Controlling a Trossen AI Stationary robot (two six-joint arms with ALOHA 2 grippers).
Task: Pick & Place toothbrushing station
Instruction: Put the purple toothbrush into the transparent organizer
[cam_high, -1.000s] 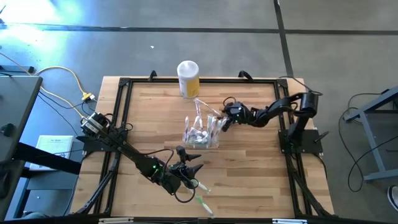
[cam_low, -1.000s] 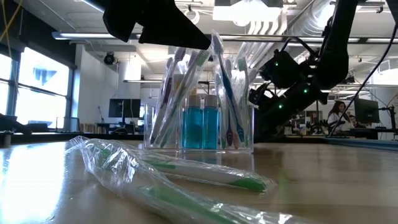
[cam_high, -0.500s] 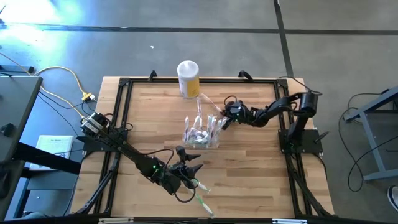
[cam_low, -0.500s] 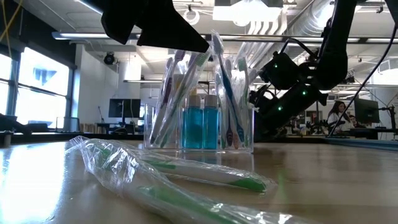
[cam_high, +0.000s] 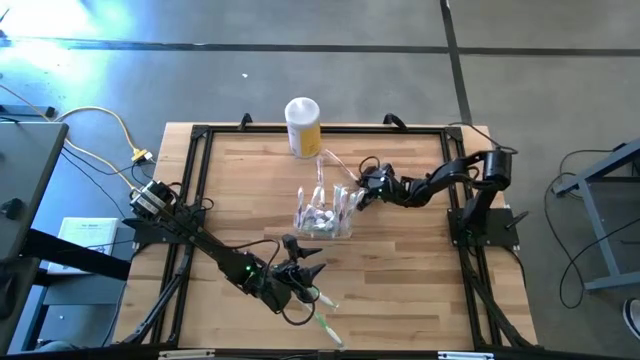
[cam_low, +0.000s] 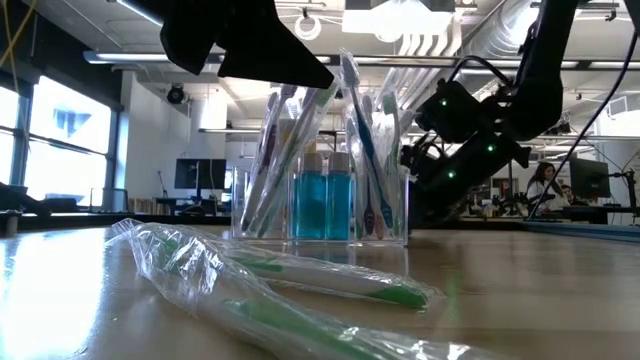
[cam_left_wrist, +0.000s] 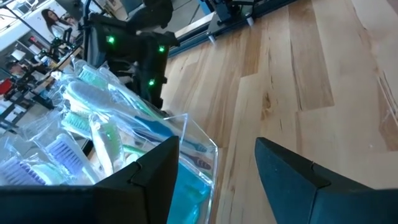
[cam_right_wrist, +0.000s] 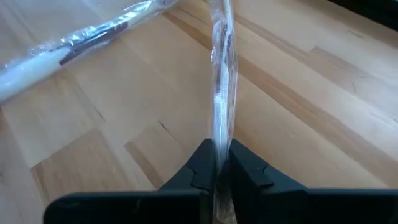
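Wooden table (cam_high: 400, 260); toothbrushing station (cam_high: 325, 212) stood mid-table, near yellow canister (cam_high: 303, 127). Right gripper (cam_high: 362, 192) beside the station, pinched closed on a wrapped toothbrush (cam_right_wrist: 221, 93). Left gripper (cam_high: 303, 268) held half open, empty, just beside the station.

Grey concrete floor (cam_high: 520, 60) around wooden table (cam_high: 400, 260). Large windows (cam_low: 50, 140) at 9 o'clock, low view. Ceiling pipes, lights (cam_low: 400, 18) at 12 o'clock. Dark monitor (cam_low: 198, 172) behind.
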